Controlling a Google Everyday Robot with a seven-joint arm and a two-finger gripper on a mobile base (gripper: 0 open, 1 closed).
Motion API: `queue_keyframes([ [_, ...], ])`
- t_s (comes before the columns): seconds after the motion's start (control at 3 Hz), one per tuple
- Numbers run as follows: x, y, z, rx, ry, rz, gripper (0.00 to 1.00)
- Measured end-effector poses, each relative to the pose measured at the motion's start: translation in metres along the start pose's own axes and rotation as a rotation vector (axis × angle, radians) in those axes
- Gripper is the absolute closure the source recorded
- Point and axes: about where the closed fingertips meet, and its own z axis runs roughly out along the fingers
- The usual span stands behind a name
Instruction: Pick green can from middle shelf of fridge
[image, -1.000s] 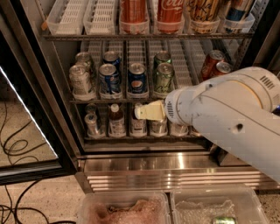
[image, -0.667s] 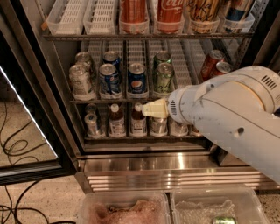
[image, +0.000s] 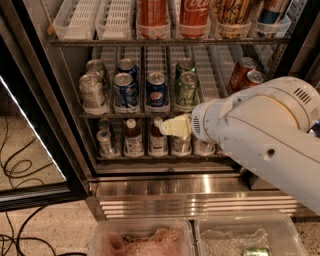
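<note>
Open fridge (image: 200, 186), seen from the front. The green can (image: 187, 90) is standing upright at the front of its lane on the middle shelf (image: 206, 67), with a second green can (image: 184, 67) sitting directly behind it at 12 o'clock. Two blue Pepsi cans (image: 157, 91) are standing just beside it at 9 o'clock, and a silver can (image: 93, 93) is standing further out the same way. Red cans (image: 243, 70) are leaning at its 3 o'clock, well apart from it.

The gripper (image: 168, 127) (cream-coloured, pointing toward 9 o'clock) is hovering in front of the rack of small bottles (image: 133, 138), below the shelf edge. The green can is standing at its 1 o'clock, near but not touching. Whether the gripper is open or closed cannot be told. The white arm (image: 260, 132) is reaching in from 4 o'clock. Two clear plastic bins (image: 200, 225) are sitting at 6 o'clock.
</note>
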Motion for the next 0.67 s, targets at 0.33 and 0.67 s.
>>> queue_keyframes([
  [0.33,-0.001,0.005,0.012,0.021,-0.005,-0.015,0.00],
  [0.67,-0.007,0.006,0.025,0.066,-0.022,-0.017,0.00],
])
